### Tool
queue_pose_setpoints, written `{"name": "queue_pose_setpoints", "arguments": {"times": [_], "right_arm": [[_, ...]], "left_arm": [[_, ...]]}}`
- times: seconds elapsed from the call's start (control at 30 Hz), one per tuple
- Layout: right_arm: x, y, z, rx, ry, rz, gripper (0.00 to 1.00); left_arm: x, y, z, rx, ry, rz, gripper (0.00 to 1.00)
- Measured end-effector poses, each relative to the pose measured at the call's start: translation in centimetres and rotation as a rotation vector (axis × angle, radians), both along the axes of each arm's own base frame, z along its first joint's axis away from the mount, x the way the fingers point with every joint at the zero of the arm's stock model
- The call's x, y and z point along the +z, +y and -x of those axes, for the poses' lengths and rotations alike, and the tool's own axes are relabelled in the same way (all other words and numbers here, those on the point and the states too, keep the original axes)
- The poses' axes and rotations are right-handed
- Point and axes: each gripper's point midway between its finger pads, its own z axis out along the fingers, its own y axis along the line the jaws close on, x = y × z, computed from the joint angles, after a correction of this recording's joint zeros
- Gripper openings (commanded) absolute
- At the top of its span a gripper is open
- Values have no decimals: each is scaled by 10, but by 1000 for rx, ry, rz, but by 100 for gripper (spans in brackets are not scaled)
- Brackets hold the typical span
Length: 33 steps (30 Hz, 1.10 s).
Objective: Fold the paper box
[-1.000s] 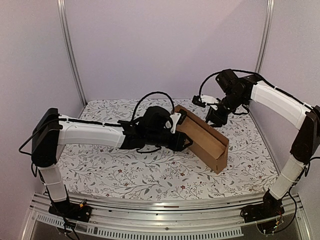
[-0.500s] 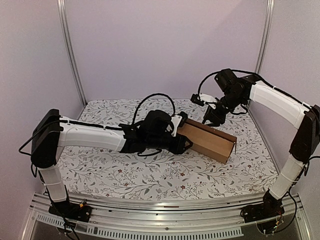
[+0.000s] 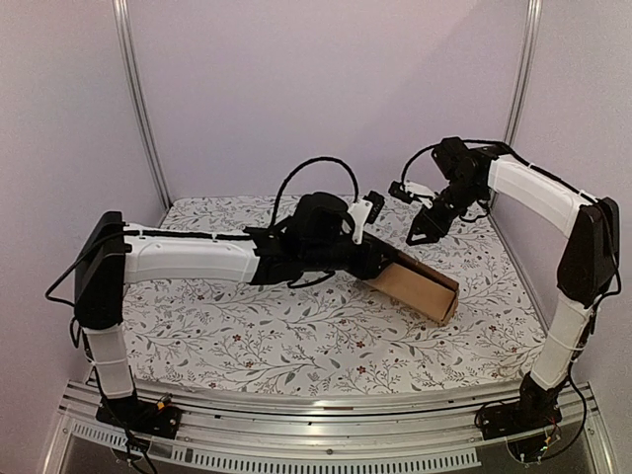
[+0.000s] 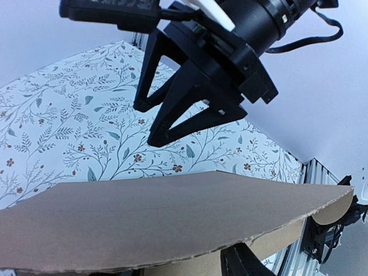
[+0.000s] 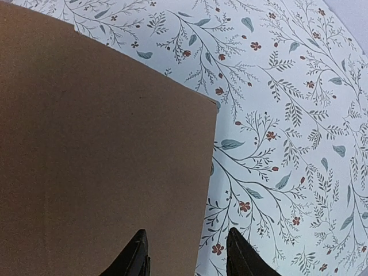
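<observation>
The flowered surface (image 3: 247, 346) fills the floor of the booth. The paper box (image 3: 420, 286) lies on it at about 3 o'clock from the middle. It is a long, plain brown cardboard piece running from 10 o'clock down to 4 o'clock. Its 4 o'clock end rests on the cloth and shows a hollow opening. Its 10 o'clock end sits higher, up at my left hand.

My left arm (image 3: 188, 259) reaches across from 9 o'clock, well above the surface. My right arm (image 3: 533, 193) comes in from 3 o'clock, bent high, with the wrist pointing down toward 7 o'clock.

My left hand (image 3: 380, 265) is under a panel of the box at its 10 o'clock end, the jaws about half apart and not gripping it. From the left wrist, a wide brown panel crosses the lower part of the view. One of my fingers (image 4: 244, 261) shows below its torn-looking edge; the other finger is hidden.

My right hand (image 3: 417, 234) hangs in the air at about 12 o'clock of the box, close to it but not touching. Its jaws are parted and hold nothing. From the right wrist, the two dark fingertips (image 5: 138, 253) frame the straight far edge of a flat cardboard panel, with the printed cloth at 3 o'clock of it.
</observation>
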Motion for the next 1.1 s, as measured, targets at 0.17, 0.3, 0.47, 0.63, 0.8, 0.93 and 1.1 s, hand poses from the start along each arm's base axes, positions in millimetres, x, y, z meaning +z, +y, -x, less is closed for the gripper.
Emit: {"name": "queue_pose_setpoints", "arguments": {"times": [0.17, 0.3, 0.47, 0.63, 0.8, 0.93, 1.1], "right_arm": [[-5, -18, -4, -50, 42, -8, 45], [-12, -24, 2, -59, 72, -10, 46], [-20, -27, 16, -44, 97, -6, 46], [-17, -34, 38, -24, 90, -4, 47], [-15, -37, 49, -1, 71, -7, 50], [-24, -41, 52, 0, 80, 18, 55], [-34, -57, 49, -32, 89, 68, 58]], "left_arm": [[-11, 2, -5, -8, 14, -27, 45], [-26, 9, 5, -27, 40, -54, 45], [-64, 39, 43, -64, 107, -151, 46], [-122, 85, 128, -133, 228, -311, 46], [-164, 128, 181, -124, 290, -452, 48], [-138, 118, 171, -62, 177, -383, 52], [-90, 58, 181, -66, -82, -211, 55]]}}
